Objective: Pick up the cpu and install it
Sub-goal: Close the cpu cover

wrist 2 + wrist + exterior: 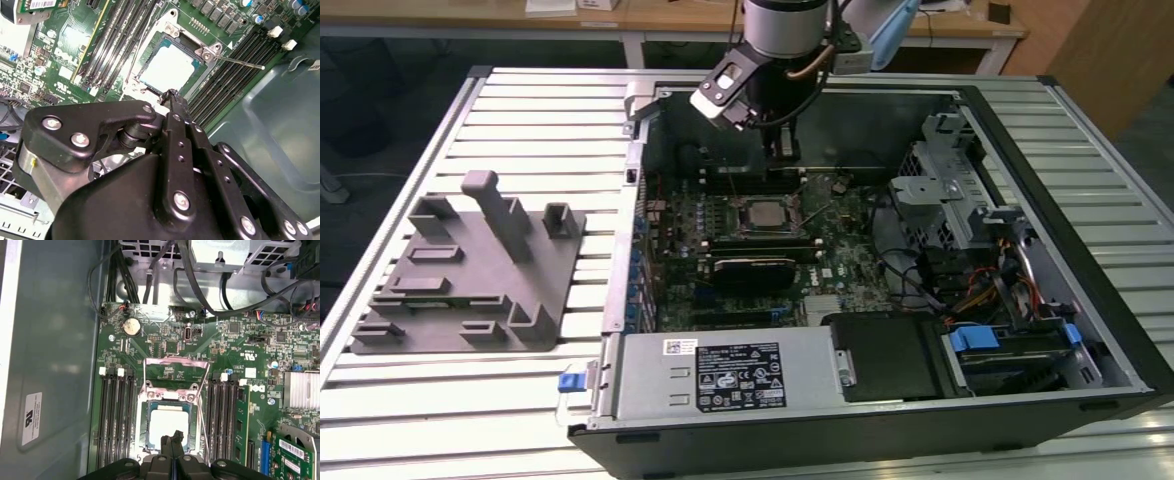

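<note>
Fingers (167, 446) are clenched tip to tip, and I see nothing between them, so I record them as empty. They hang inside the open computer case (854, 440), which stands on the slatted desk (520, 110). The cpu (167, 421) is not in the grasp. It lies flat in its socket on the green motherboard (165, 347), pale metal top upward, with banks of memory slots (115, 415) on either side. The relation that matters is vertical. In both wrist views the closed tips overlap one edge of the chip, so I judge it to lie straight beneath them and slightly forward of the tips. In the exterior view clear air separates the tips from the board, and I note no contact. The chip is square and has no long axis. The seam between the fingers runs across its nearer edge, roughly in line with the memory slots. The hinged load frame (172, 386) stands swung open beyond the chip's far edge, and the thin retention lever (240, 62) juts free beside the socket. From this I judge the chip placed but not clamped down. The grey tray (454, 280) sits on the desk at the exterior view's left, well apart from the fingers. I see no chip on it.
</note>
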Available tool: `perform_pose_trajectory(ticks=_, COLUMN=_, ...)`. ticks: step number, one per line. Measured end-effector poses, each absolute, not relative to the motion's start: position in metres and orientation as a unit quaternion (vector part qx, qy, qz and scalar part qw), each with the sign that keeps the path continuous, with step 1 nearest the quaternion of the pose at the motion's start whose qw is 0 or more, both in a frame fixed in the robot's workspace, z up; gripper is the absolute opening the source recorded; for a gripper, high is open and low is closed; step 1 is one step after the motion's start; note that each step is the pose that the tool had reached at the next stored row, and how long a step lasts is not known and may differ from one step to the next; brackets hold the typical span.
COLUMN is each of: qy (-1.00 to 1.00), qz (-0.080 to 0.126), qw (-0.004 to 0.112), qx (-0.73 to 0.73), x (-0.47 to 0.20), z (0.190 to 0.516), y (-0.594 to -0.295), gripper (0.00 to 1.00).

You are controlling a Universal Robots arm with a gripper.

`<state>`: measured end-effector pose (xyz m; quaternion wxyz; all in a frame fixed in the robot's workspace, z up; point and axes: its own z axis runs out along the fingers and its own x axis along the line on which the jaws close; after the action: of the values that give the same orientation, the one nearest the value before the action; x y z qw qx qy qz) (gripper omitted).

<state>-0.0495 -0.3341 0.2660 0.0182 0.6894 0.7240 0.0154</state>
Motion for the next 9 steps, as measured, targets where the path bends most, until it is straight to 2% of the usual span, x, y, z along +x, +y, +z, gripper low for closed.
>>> perform_pose_trajectory(ticks=9, qy=0.724, qz=0.015, qw=0.018, qx=0.689, x=-0.036, z=0.266, y=-0.334, gripper=0.11)
